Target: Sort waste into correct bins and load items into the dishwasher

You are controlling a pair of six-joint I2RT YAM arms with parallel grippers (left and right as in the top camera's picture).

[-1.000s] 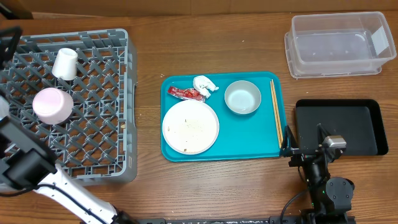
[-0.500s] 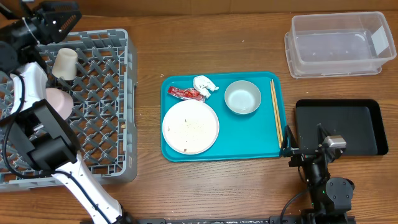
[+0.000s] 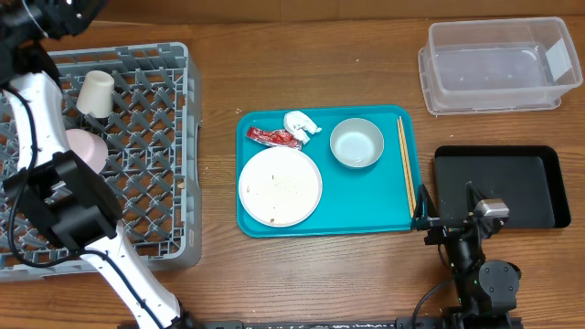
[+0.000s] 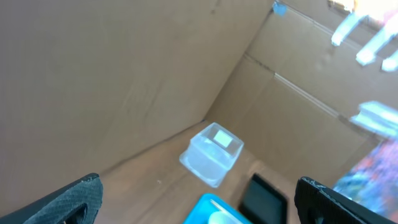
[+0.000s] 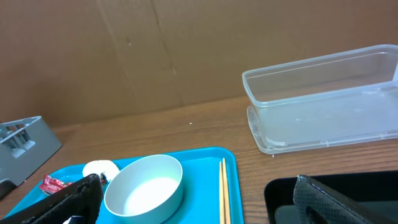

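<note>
The grey dishwasher rack (image 3: 137, 183) stands at the left. In it are a white cup (image 3: 95, 91) and a pinkish bowl (image 3: 88, 146), the bowl partly hidden by my left arm. My left gripper (image 3: 66, 13) (image 4: 205, 205) is raised above the rack's far-left corner, open and empty. The teal tray (image 3: 366, 196) holds a white plate (image 3: 280, 186) with crumbs, a red wrapper (image 3: 273, 137), a white tissue (image 3: 301, 124), a grey-blue bowl (image 3: 356, 143) (image 5: 144, 188) and chopsticks (image 3: 405, 164) (image 5: 223, 193). My right gripper (image 3: 448, 210) (image 5: 199, 205) rests open by the tray's right edge.
A clear plastic tub (image 3: 498, 66) (image 5: 323, 96) (image 4: 211, 152) sits at the back right. A shallow black tray (image 3: 512, 183) (image 4: 264, 199) lies in front of it, right beside my right arm. Cardboard walls close off the back of the table.
My left arm has swung from the rack's near side up to its far-left corner, now crossing over the pinkish bowl. The right arm and the tray's contents have not moved.
</note>
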